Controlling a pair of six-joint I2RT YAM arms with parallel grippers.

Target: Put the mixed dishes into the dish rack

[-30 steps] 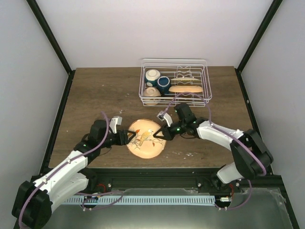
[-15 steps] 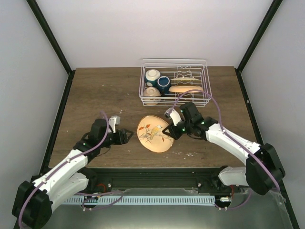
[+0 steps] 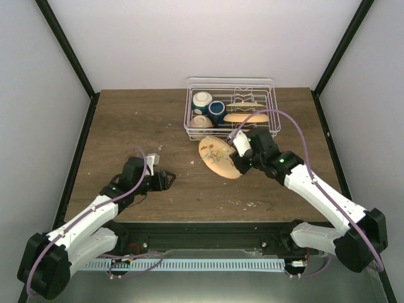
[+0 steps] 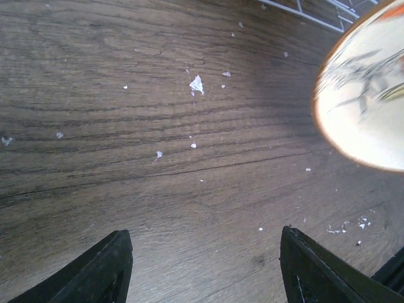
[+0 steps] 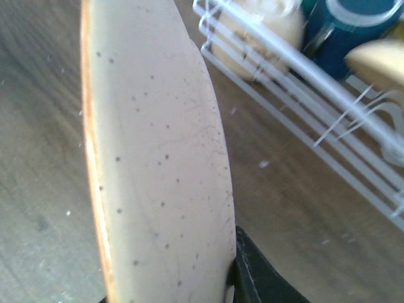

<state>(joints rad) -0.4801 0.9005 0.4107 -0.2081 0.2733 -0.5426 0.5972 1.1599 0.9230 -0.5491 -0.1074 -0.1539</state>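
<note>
Orange plate point(image 3: 221, 158) pinched in right jaws, lifting off table point(image 3: 126, 126), tilting up toward rack point(image 3: 230, 79); left jaws wide, empty after handoff.

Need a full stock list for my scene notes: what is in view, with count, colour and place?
plate: one, cream face with orange rim, tilted off the table just in front of the rack
dish rack: one, white wire, far middle of the table
far bowl: one, cream-white, rack's left end
near bowl: one, cream-white, rack's left end
cup: one, dark blue, in the rack beside the bowls
flat dishes: two, tan, rack's right part
table: one, dark brown wood, flecked with white crumbs
left pincer: one, black, open and empty, low over the table
right pincer: one, black, shut on the plate's edge
</note>
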